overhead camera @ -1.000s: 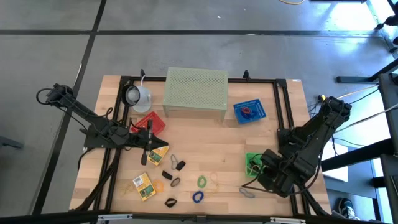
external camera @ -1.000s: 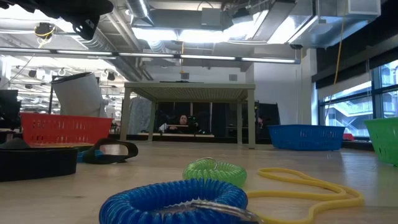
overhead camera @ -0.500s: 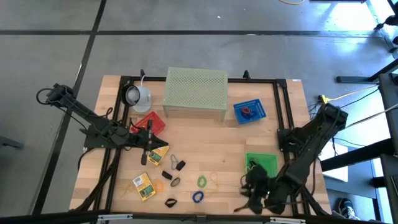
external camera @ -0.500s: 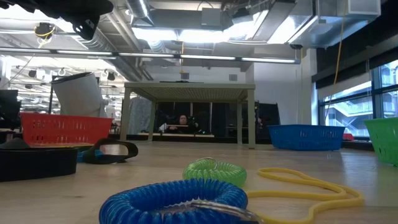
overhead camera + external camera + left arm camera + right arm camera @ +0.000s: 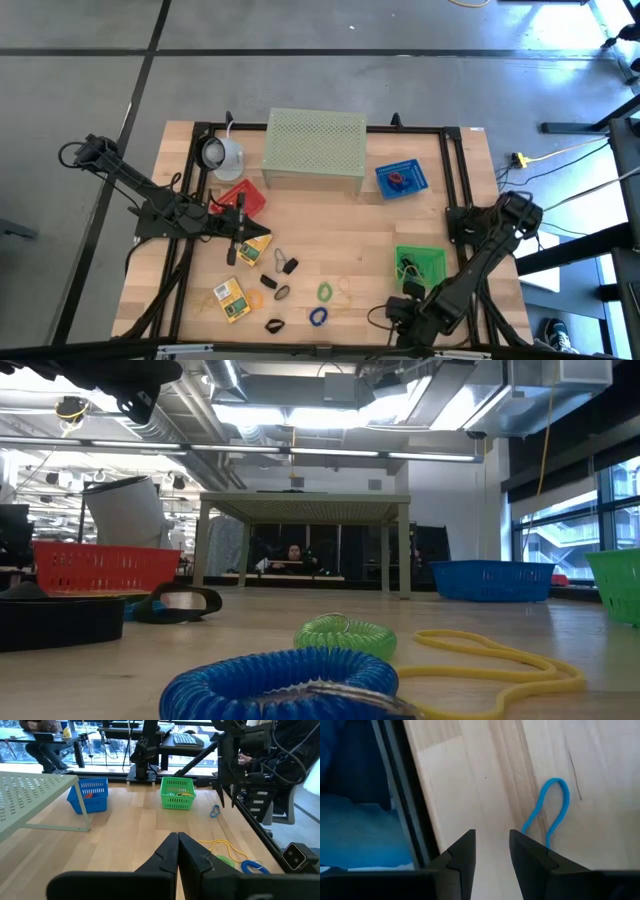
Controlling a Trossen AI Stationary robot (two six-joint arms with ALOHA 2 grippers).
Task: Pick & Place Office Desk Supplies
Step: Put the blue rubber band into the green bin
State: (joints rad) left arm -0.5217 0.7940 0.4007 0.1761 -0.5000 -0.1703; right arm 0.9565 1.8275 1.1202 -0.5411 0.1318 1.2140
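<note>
From above, the right gripper (image 5: 397, 311) hangs low at the near edge of the wooden counter (image 5: 340, 225), just beside the green basket (image 5: 420, 264), while the left gripper (image 5: 240, 238) lies over the far side of the scatter, its jaws pressed shut and empty next to a yellow printed packet (image 5: 254, 245) and the red basket (image 5: 241, 197). Between the two grippers lie a second yellow packet (image 5: 230, 298), black clips (image 5: 290, 266), a green loop (image 5: 325, 292) and a blue coil (image 5: 318, 316); beyond them stand the pale green perforated stand (image 5: 315, 148) and the blue basket (image 5: 402, 178). At counter height, the blue coil (image 5: 280, 682) fills the foreground with the green loop (image 5: 345, 634) and a yellow band (image 5: 500, 660) behind it, and only the left gripper's tips show, at the top left edge. The left wrist camera looks past its closed jaws toward the blue basket (image 5: 90, 795), the green basket (image 5: 177, 792) and a small light-blue band (image 5: 215, 810) well ahead near the right arm (image 5: 235, 750). The right wrist camera shows its jaws parted with nothing between them, the light-blue band (image 5: 550, 815) lying flat on the wood just ahead of one finger (image 5: 532, 860).
</note>
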